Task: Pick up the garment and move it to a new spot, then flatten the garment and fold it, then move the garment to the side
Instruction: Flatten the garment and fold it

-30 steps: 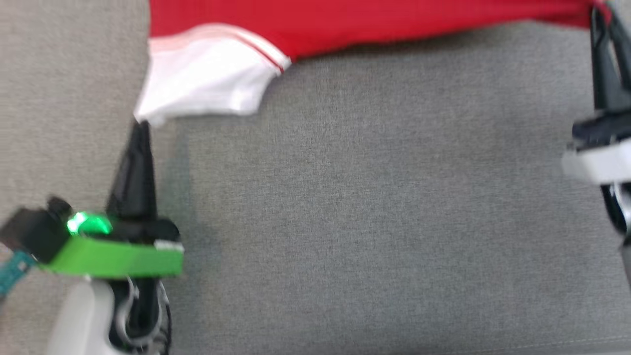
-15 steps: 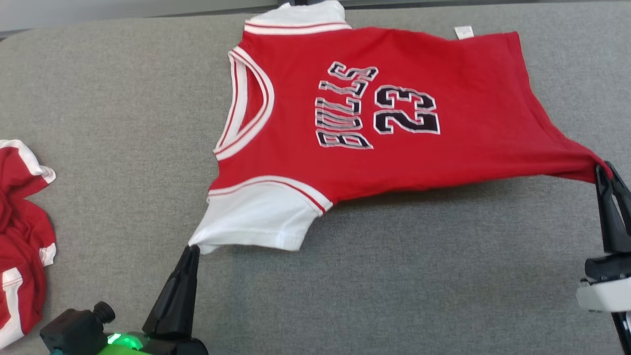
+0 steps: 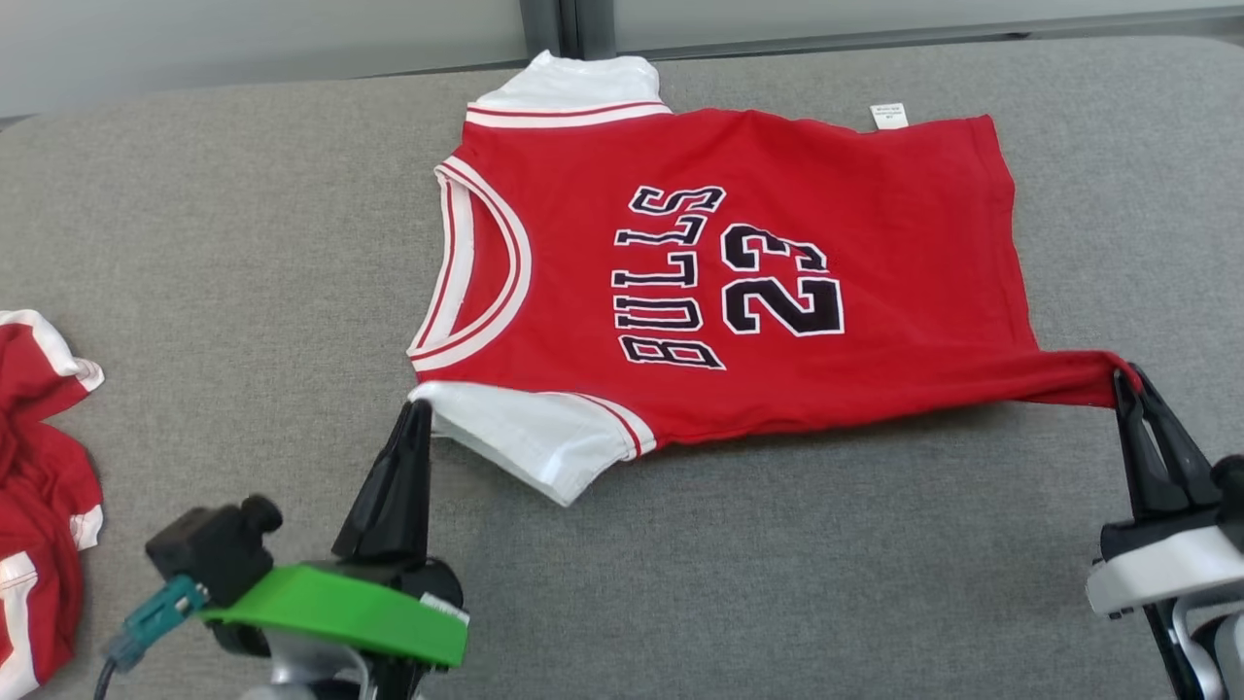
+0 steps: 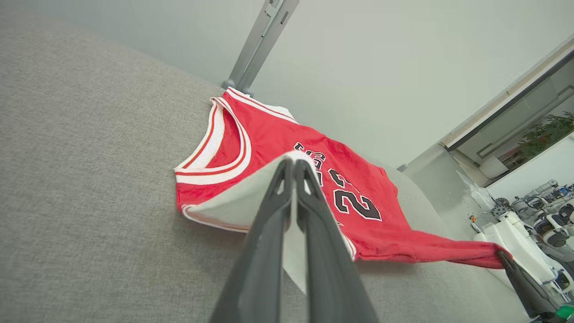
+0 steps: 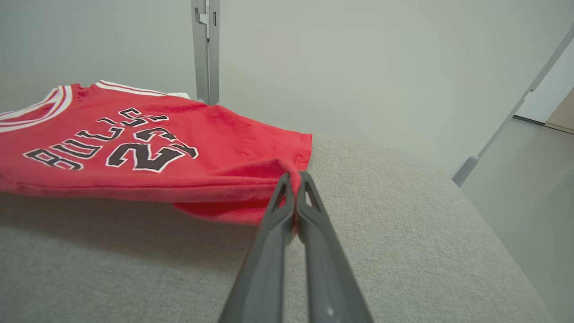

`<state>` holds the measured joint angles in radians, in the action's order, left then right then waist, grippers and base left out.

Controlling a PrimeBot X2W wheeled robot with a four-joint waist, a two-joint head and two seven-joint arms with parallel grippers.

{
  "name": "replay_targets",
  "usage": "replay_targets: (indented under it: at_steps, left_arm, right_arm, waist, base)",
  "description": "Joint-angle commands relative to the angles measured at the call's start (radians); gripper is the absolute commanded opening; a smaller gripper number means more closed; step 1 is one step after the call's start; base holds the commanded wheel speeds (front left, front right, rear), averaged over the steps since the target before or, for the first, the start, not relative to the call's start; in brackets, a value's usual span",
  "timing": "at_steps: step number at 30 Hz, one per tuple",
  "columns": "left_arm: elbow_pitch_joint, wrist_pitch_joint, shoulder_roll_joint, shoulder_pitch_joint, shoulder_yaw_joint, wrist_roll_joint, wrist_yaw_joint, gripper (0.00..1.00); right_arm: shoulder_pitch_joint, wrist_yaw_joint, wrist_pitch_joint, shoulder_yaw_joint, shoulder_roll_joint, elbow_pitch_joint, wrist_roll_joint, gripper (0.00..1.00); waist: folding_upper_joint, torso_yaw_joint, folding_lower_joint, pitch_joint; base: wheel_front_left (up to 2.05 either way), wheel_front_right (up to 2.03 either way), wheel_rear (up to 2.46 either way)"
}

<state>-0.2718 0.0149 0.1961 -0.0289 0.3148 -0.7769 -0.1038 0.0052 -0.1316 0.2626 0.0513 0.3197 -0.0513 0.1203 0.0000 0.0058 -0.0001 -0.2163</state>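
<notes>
Stretching between left gripper [image 3: 416, 406] & right gripper [image 3: 1127, 381]: jersey [image 3: 777, 292].

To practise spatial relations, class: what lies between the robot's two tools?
Head view: the near edge of the jersey runs between them, the left tool pinching its white sleeve, the right tool its red hem corner.

red jersey [image 3: 855, 194], white sleeves, grey surface [image 3: 243, 224]

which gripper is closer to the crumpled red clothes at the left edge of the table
Left. The left gripper, pinching the white sleeve of the jersey, sits a short way right of the crumpled clothes; the right gripper holds the hem corner much farther right.
</notes>
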Motion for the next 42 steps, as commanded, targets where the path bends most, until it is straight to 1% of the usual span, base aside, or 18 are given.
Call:
replay_targets:
  at_steps: [1, 5, 10, 14, 19, 23, 24, 25, 26, 27, 31, 34, 36, 39, 42]
  left_arm:
    - [0.034, 0.006, -0.01, 0.052, 0.005, 0.015, 0.011, 0.0]
    - [0.148, 0.028, -0.042, 0.184, 0.012, 0.028, 0.034, 0.0]
    - [0.247, 0.061, -0.057, 0.34, 0.009, 0.06, 0.061, 0.0]
    - [0.324, 0.072, -0.062, 0.447, 0.001, 0.081, 0.055, 0.0]
    - [0.412, 0.074, -0.053, 0.53, -0.002, 0.114, 0.037, 0.0]
    - [0.457, 0.101, -0.061, 0.571, -0.004, 0.12, 0.053, 0.0]
    - [0.468, 0.109, -0.061, 0.578, -0.005, 0.121, 0.054, 0.19]
    - [0.475, 0.114, -0.059, 0.584, -0.003, 0.128, 0.057, 0.48]
    - [0.485, 0.122, -0.059, 0.589, -0.002, 0.132, 0.054, 1.0]
    - [0.491, 0.129, -0.06, 0.593, -0.003, 0.138, 0.048, 1.0]
    - [0.501, 0.165, -0.051, 0.564, 0.007, 0.161, 0.04, 1.0]
    - [0.48, 0.202, -0.035, 0.483, 0.012, 0.178, 0.049, 1.0]
    - [0.475, 0.221, -0.025, 0.419, -0.001, 0.184, 0.036, 1.0]
    - [0.488, 0.236, -0.015, 0.317, -0.011, 0.196, 0.023, 1.0]
    - [0.518, 0.242, -0.012, 0.259, -0.005, 0.203, 0.028, 1.0]
  right_arm:
    - [-0.034, 0.002, 0.003, -0.002, 0.002, -0.017, 0.009, 0.0]
    - [-0.118, 0.002, 0.003, -0.011, 0.004, -0.082, 0.02, 0.0]
    - [-0.234, 0.002, 0.003, -0.031, 0.009, -0.152, 0.034, 0.0]
    - [-0.323, 0.002, 0.003, -0.063, 0.022, -0.223, 0.048, 0.0]
    - [-0.396, 0.002, 0.003, -0.081, 0.036, -0.286, 0.062, 0.0]
    - [-0.432, 0.002, 0.003, -0.095, 0.042, -0.3, 0.068, 0.0]
    - [-0.438, 0.002, 0.003, -0.102, 0.041, -0.302, 0.073, 0.05]
    - [-0.443, 0.002, 0.003, -0.105, 0.042, -0.304, 0.074, 0.36]
    - [-0.45, 0.002, 0.003, -0.108, 0.044, -0.298, 0.072, 0.95]
    - [-0.453, 0.002, 0.003, -0.107, 0.044, -0.29, 0.07, 1.0]
    - [-0.413, 0.002, 0.003, -0.079, 0.042, -0.234, 0.055, 1.0]
    - [-0.348, 0.002, 0.003, -0.057, 0.022, -0.174, 0.045, 1.0]
    - [-0.31, 0.002, 0.003, -0.067, 0.021, -0.15, 0.038, 1.0]
    - [-0.262, 0.002, 0.003, -0.068, 0.01, -0.132, 0.035, 1.0]
    - [-0.229, 0.002, 0.003, -0.062, 0.001, -0.127, 0.047, 1.0]
  waist:
    - [0.0, -0.002, 0.0001, -0.033]
    - [0.0, -0.006, 0.0001, -0.08]
    - [0.0, -0.014, 0.0001, -0.148]
    - [0.0, -0.017, 0.0001, -0.196]
    - [0.0, -0.022, 0.0001, -0.237]
    - [0.0, -0.026, 0.0001, -0.26]
    - [0.0, -0.026, 0.0001, -0.264]
    - [0.0, -0.027, 0.0001, -0.266]
    - [0.0, -0.027, 0.0001, -0.27]
    - [0.0, -0.026, 0.0001, -0.271]
    - [0.0, -0.024, 0.0001, -0.257]
    - [0.0, -0.028, 0.0001, -0.23]
    - [0.0, -0.031, 0.0001, -0.21]
    - [0.0, -0.034, 0.0001, -0.18]
    - [0.0, -0.026, 0.0001, -0.152]
  base:
    - [0.0, 0.0, 0.0]
    - [0.0, 0.0, 0.0]
    - [0.0, 0.0, 0.0]
    - [0.0, 0.0, 0.0]
    - [0.0, 0.0, 0.0]
    - [0.0, 0.0, 0.0]
    - [0.0, 0.0, 0.0]
    - [0.0, 0.0, 0.0]
    - [0.0, 0.0, 0.0]
    - [0.0, 0.0, 0.0]
    - [0.0, 0.0, 0.0]
    - [0.0, 0.0, 0.0]
    - [0.0, 0.0, 0.0]
    - [0.0, 0.0, 0.0]
    - [0.0, 0.0, 0.0]
